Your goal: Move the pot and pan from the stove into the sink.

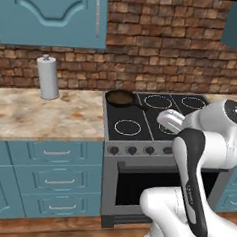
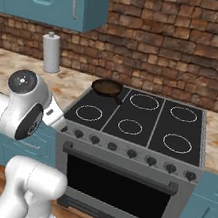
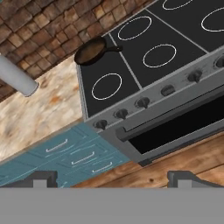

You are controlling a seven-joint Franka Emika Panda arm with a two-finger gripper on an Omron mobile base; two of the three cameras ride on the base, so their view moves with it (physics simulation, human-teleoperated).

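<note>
The pan [image 1: 120, 97] [image 2: 106, 87] [image 3: 90, 51], shallow and brown inside with a thin black handle, sits on the back-left burner of the stove [image 1: 140, 117] [image 2: 111, 112] [image 3: 109, 63]. The other ring burners are bare. My gripper [image 3: 113, 178] is open and holds nothing. It hangs in front of the range, well short of the pan, looking down at the oven front and the cooktop. The pot and the sink are out of view.
A white paper towel roll [image 1: 48, 78] [image 2: 52, 53] [image 3: 17, 78] stands on the speckled counter [image 1: 45, 115] left of the stove. Teal drawers [image 1: 57, 166] lie below, teal wall cabinets [image 1: 52, 13] above, and a brick wall stands behind.
</note>
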